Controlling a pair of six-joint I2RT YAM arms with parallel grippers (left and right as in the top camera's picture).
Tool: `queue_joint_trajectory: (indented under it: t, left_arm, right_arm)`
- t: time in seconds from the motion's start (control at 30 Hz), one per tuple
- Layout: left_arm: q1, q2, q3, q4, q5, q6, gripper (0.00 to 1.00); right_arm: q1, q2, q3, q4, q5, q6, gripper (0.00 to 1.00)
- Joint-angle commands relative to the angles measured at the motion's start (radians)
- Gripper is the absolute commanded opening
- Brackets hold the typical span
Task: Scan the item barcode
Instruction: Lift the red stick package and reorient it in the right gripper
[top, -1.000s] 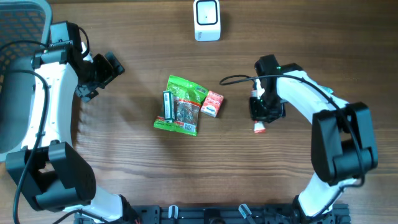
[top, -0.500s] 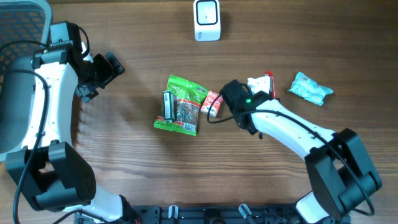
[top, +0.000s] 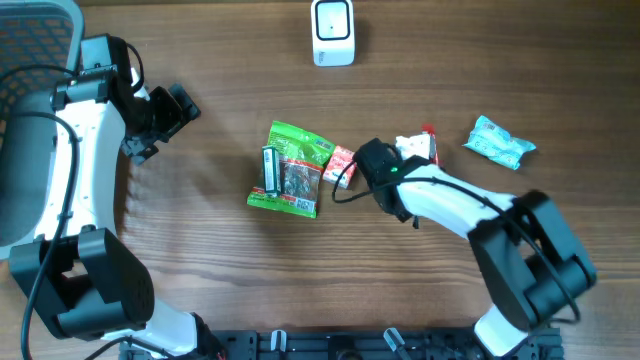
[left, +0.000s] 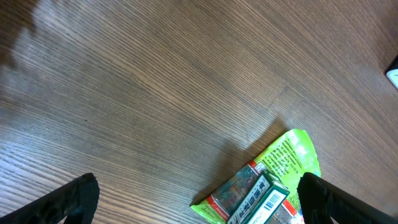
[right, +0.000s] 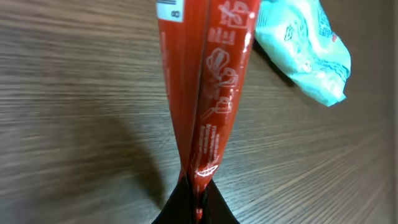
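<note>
Red sachet (right: 202, 93) sits clenched in my right pincer (right: 198, 194) over mid-tabletop (top: 200, 280), well apart from the white scanner (top: 332, 32), left pincer (left: 199, 202) released and idle; I judge presenting the barcode remains.

Red packet (right: 205, 93) top cropped; green bag (left: 287, 160) cut by bottom edge; print unreadable

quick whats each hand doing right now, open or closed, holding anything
Left hand: open, holding nothing.
Right hand: closed, pinching the end of the red packet.
</note>
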Motion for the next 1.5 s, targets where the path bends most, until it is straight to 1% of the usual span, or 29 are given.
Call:
queue_joint_trajectory:
  t: [0.0, 0.03, 0.1, 0.23, 0.27, 0.3, 0.33, 0.4, 0.43, 0.53, 0.6, 0.63, 0.67, 0.7, 0.8, 0.87, 0.97, 1.0, 1.17, 1.3, 1.33, 1.4, 1.47]
  left_arm:
    - [0.001, 0.008, -0.005, 0.000, 0.009, 0.008, 1.00]
    - [0.001, 0.008, -0.005, 0.000, 0.008, 0.008, 1.00]
    - [0.001, 0.008, -0.005, 0.000, 0.008, 0.008, 1.00]
    - [0.001, 0.008, -0.005, 0.000, 0.008, 0.008, 1.00]
    - [0.001, 0.008, -0.005, 0.000, 0.008, 0.008, 1.00]
    - [0.001, 0.008, -0.005, 0.000, 0.008, 0.008, 1.00]
    - [0.001, 0.008, -0.005, 0.000, 0.008, 0.008, 1.00]
    - [0.001, 0.008, -0.005, 0.000, 0.008, 0.008, 1.00]
    - [0.001, 0.008, -0.005, 0.000, 0.008, 0.008, 1.00]
    - [0.001, 0.008, -0.005, 0.000, 0.008, 0.008, 1.00]
    - [0.001, 0.008, -0.005, 0.000, 0.009, 0.008, 1.00]
    - [0.001, 0.008, -0.005, 0.000, 0.008, 0.008, 1.00]
    - [0.001, 0.008, -0.005, 0.000, 0.008, 0.008, 1.00]
    - [0.001, 0.008, -0.005, 0.000, 0.008, 0.008, 1.00]
    - [0.001, 0.008, -0.005, 0.000, 0.008, 0.008, 1.00]
    - [0.001, 0.008, -0.005, 0.000, 0.008, 0.008, 1.00]
    - [0.001, 0.008, -0.005, 0.000, 0.008, 0.008, 1.00]
    - [0.001, 0.008, -0.005, 0.000, 0.008, 0.008, 1.00]
    - [0.001, 0.008, -0.005, 0.000, 0.008, 0.008, 1.00]
    - [0.001, 0.008, -0.005, 0.000, 0.008, 0.008, 1.00]
    - [0.001, 0.008, -0.005, 0.000, 0.008, 0.008, 1.00]
    - [0.001, 0.008, -0.005, 0.000, 0.008, 0.008, 1.00]
    - [0.001, 0.008, -0.005, 0.000, 0.008, 0.008, 1.00]
  right_arm:
    - [-0.025, 0.084, -0.015, 0.039, 0.006, 0.011, 0.04]
    - [-0.029, 0.093, -0.015, 0.056, -0.025, -0.015, 0.06]
    - [-0.035, 0.105, -0.015, 0.112, -0.160, -0.113, 0.07]
    - [-0.035, 0.104, -0.014, 0.125, -0.207, -0.131, 0.07]
    - [-0.035, 0.104, -0.014, 0.125, -0.207, -0.143, 0.11]
    - [-0.035, 0.104, -0.013, 0.125, -0.207, -0.154, 0.23]
    - [-0.035, 0.104, -0.011, 0.124, -0.208, -0.153, 0.28]
    - [-0.035, 0.102, 0.002, 0.116, -0.215, -0.153, 0.33]
    - [-0.035, 0.099, 0.007, 0.113, -0.215, -0.153, 0.34]
    - [-0.035, 0.082, 0.031, 0.106, -0.257, -0.190, 0.33]
    - [-0.035, 0.058, 0.048, 0.106, -0.341, -0.232, 0.23]
    - [-0.035, 0.048, 0.052, 0.106, -0.359, -0.230, 0.17]
    - [-0.035, 0.033, 0.056, 0.106, -0.379, -0.231, 0.08]
    - [-0.035, 0.021, 0.058, 0.106, -0.389, -0.230, 0.05]
    - [-0.035, -0.019, 0.059, 0.106, -0.414, -0.242, 0.04]
    - [-0.035, -0.033, 0.059, 0.110, -0.480, -0.259, 0.04]
    - [-0.035, -0.034, 0.059, 0.121, -0.628, -0.252, 0.04]
    - [-0.032, -0.033, 0.059, 0.116, -0.630, -0.245, 0.04]
    - [-0.003, -0.033, 0.059, 0.082, -0.286, -0.237, 0.04]
    - [-0.003, -0.033, 0.059, -0.036, 0.067, -0.183, 0.04]
    - [-0.003, -0.033, 0.059, -0.061, 0.127, -0.173, 0.04]
    - [-0.003, -0.033, 0.059, -0.102, 0.207, -0.183, 0.04]
    - [-0.003, -0.033, 0.059, -0.101, 0.144, -0.202, 0.04]
